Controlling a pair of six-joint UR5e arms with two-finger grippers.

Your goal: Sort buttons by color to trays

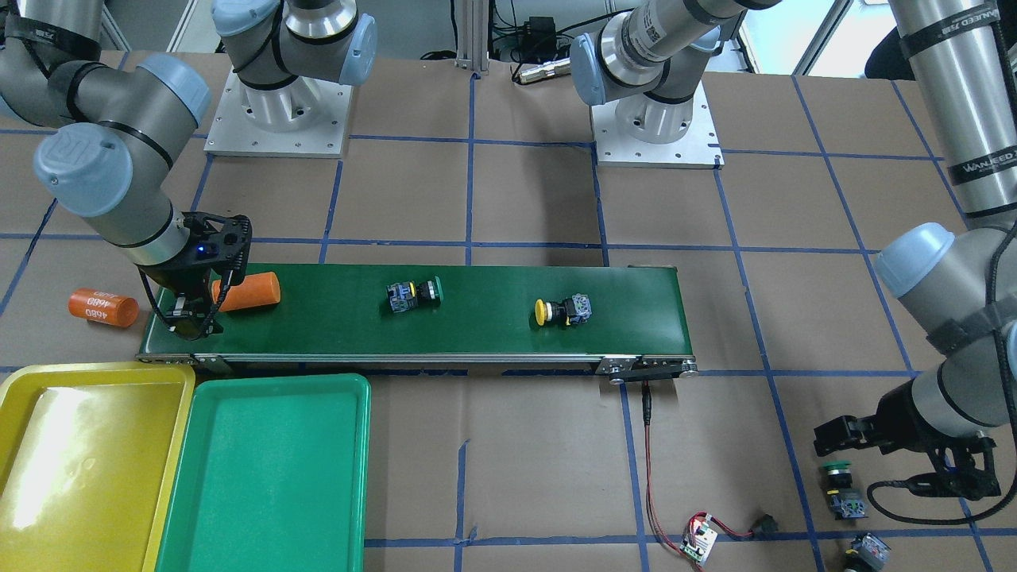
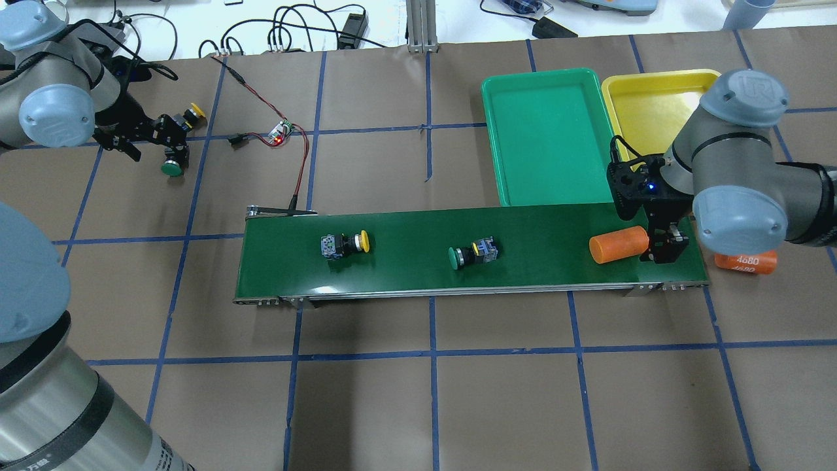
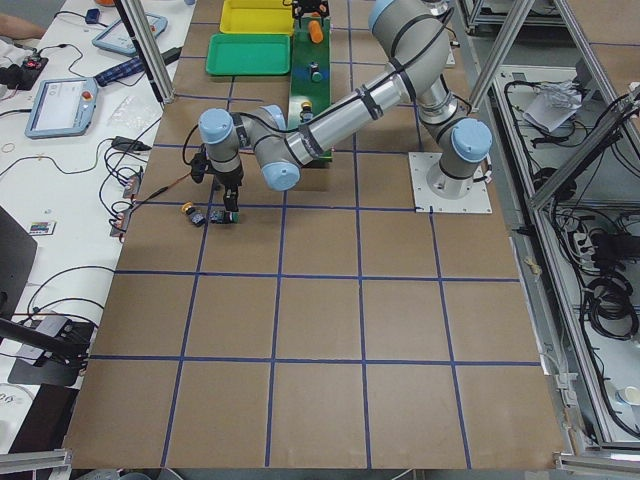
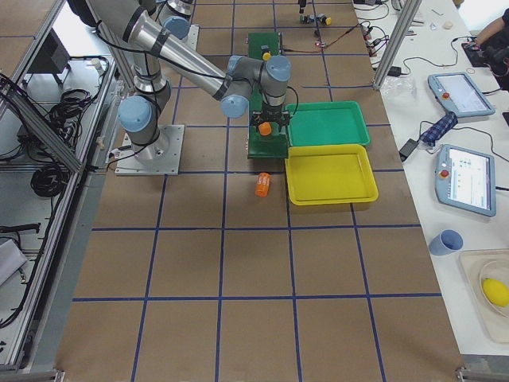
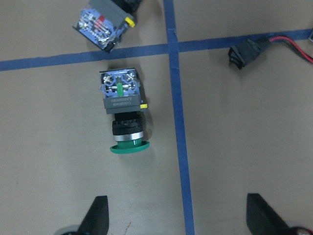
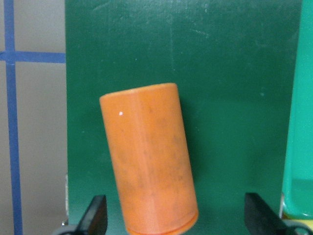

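Two buttons lie on the belt: a green-capped one (image 1: 417,294) (image 2: 472,254) and a yellow-capped one (image 1: 560,311) (image 2: 345,244). Two more lie on the paper at the robot's far left. One is green-capped (image 5: 123,120) (image 2: 172,167) (image 1: 838,481), the other yellow-capped (image 2: 191,112) (image 5: 102,24). My left gripper (image 5: 178,215) (image 2: 174,150) hovers open just short of the green-capped one. My right gripper (image 6: 176,218) (image 2: 664,252) is open over the belt end, its fingers wide on either side of an orange cylinder (image 6: 149,161). The green tray (image 1: 278,381) and yellow tray (image 1: 24,381) stand side by side, holding nothing.
The dark-green conveyor belt (image 1: 477,338) runs across the middle. A second orange cylinder marked 4680 (image 1: 102,307) lies off the belt's end near the right arm. A small circuit board (image 1: 699,544) with red wires lies near the left gripper's buttons.
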